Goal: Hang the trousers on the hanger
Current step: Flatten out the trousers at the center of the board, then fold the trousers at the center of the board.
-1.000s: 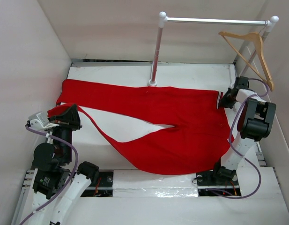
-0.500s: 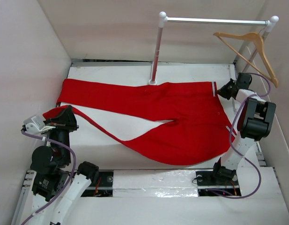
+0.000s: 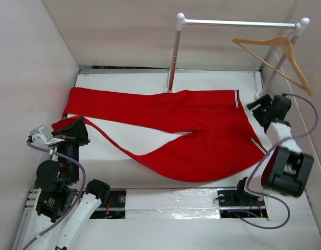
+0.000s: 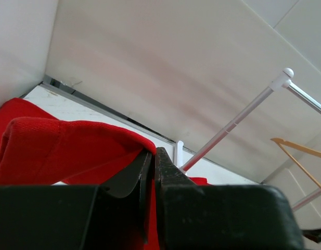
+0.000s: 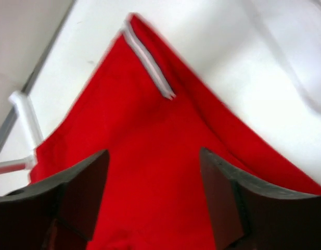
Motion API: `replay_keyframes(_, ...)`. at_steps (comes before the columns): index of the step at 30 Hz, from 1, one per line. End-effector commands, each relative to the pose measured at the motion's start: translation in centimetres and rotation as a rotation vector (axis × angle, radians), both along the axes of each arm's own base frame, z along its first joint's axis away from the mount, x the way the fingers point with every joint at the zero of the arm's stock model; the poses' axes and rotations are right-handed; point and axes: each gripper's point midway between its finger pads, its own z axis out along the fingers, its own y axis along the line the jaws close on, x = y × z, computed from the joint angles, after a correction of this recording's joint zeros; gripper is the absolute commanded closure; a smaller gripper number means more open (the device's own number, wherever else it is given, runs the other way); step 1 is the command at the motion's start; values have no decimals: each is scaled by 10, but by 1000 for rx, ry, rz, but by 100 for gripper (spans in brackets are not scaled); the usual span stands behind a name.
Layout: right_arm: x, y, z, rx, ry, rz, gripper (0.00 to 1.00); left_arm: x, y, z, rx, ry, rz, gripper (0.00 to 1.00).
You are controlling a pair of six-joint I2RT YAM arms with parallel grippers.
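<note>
At the near-left corner of the tabletop (image 3: 212, 80), left gripper (image 4: 152, 156): jaws pinched together on the cuff end of one leg of the trousers (image 3: 202, 135), holding that cloth raised off the surface.
Across the middle, trousers: spread mostly flat from the left edge to the right edge; the far leg lies straight along the far side, the near leg curves up to the left gripper, and a wedge of bare tabletop shows between them.
Far edge, clothes rail (image 3: 238, 23): white posts with a metal bar, standing behind the trousers; one post foot touches or just overlaps the cloth's far edge.
Right end, striped waistband (image 3: 236, 98): lying on the tabletop near the far-right corner, not held.
Right edge, right gripper (image 5: 154, 156): jaws spread wide with nothing between them, raised well off the tabletop, to the right of the waistband end.
Far-right corner, hanger (image 3: 279, 39): hooked on the rail's right end, bare, well apart from the cloth.
Progress: early, by appearance; no part of the trousers is over the hanger.
Remaining: bring hanger and trousers together, drape the cloth over the bar.
</note>
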Motion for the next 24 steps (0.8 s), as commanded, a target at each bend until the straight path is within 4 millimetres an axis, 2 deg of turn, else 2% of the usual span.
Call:
replay_keyframes(1,-62,-45,-1,-93,53,-281,27,-9,-4,27,-26,-101,-42,100)
replay_keyframes(2,-86,-47,1,-112,46,-333,31,-10,-4,29,-27,-108,-44,100)
replay_keyframes(3,-106,-52,-5,-113,82,-378,33,-13,-3,31,-30,-117,-46,100)
replay_keyframes(4,-127,-69,-8,-124,102,-469,36,-17,-1,34,-37,-132,-44,100)
replay_keyframes(5,-144,-74,-13,-111,120,-514,43,-18,0,34,-40,-137,-40,100)
replay_keyframes(6,-164,-72,-23,-93,136,-534,44,-20,3,35,-44,-144,-27,100)
replay_keyframes(7,-179,-81,-28,-64,142,-578,44,-24,6,37,-49,-153,-21,100)
replay_keyframes(9,-200,-84,-41,-38,172,-620,44,-26,7,37,-55,-157,-26,100)
replay_keyframes(11,-224,-90,-63,10,242,-679,43,-30,8,39,-61,-168,-30,100)
replay_keyframes(13,-224,-86,-76,64,267,-642,41,-30,9,38,-61,-165,-25,100)
replay_keyframes(16,-219,-80,-80,110,292,-582,40,-29,7,38,-61,-163,-35,100)
replay_keyframes(20,-220,-85,-86,96,344,-566,39,-33,12,39,-68,-169,-20,100)
replay_keyframes(24,-212,-89,-92,113,332,-560,40,-32,19,36,-73,-155,19,100)
